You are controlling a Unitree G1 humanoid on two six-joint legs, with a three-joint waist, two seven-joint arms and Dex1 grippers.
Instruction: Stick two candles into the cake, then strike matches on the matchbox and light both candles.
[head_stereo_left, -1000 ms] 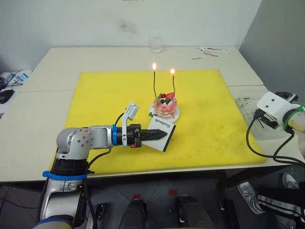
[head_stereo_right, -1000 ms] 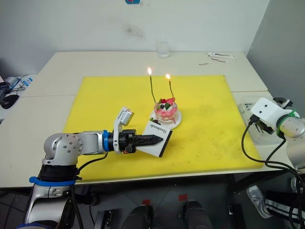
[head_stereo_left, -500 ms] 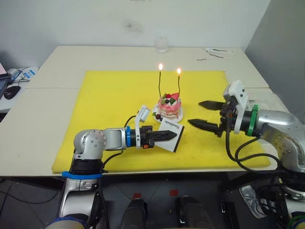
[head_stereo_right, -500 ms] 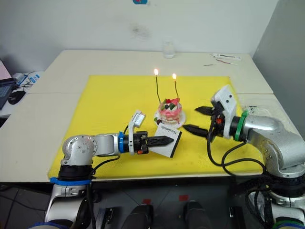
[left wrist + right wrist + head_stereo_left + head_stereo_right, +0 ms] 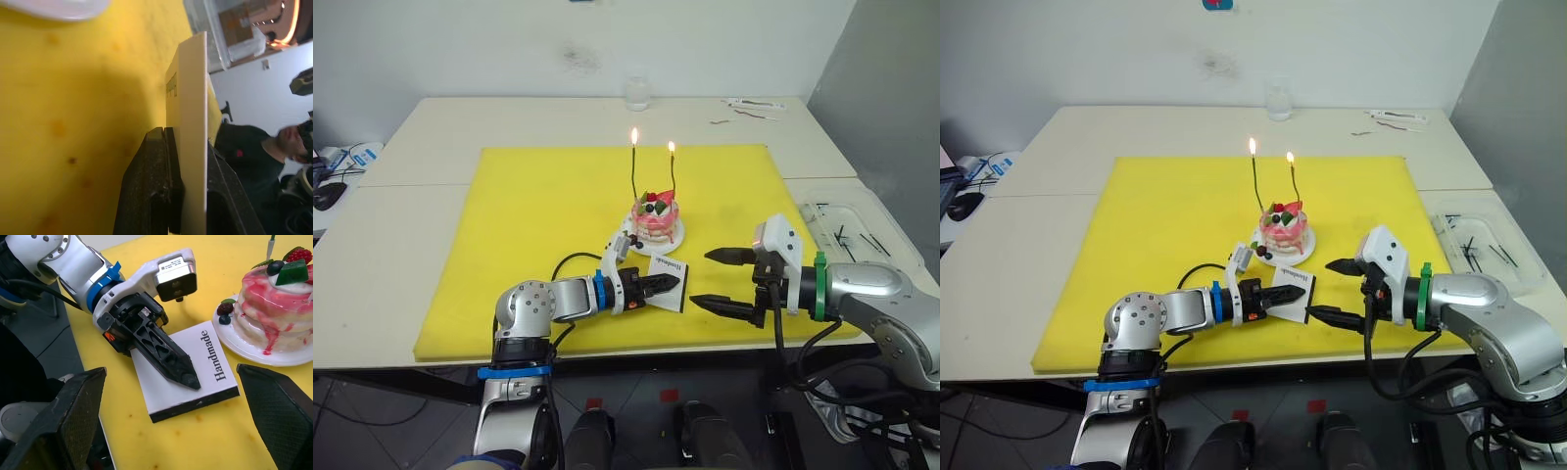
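With both candles standing lit in the cake, lighting appears complete; the left gripper pinches the matchbox beside the cake, the right gripper is spread empty, and releasing the box remains.

matchbox: near-left part hidden under left gripper fingers | cake: cut off by frame edge in right wrist view | tray contents at far right: too small to identify
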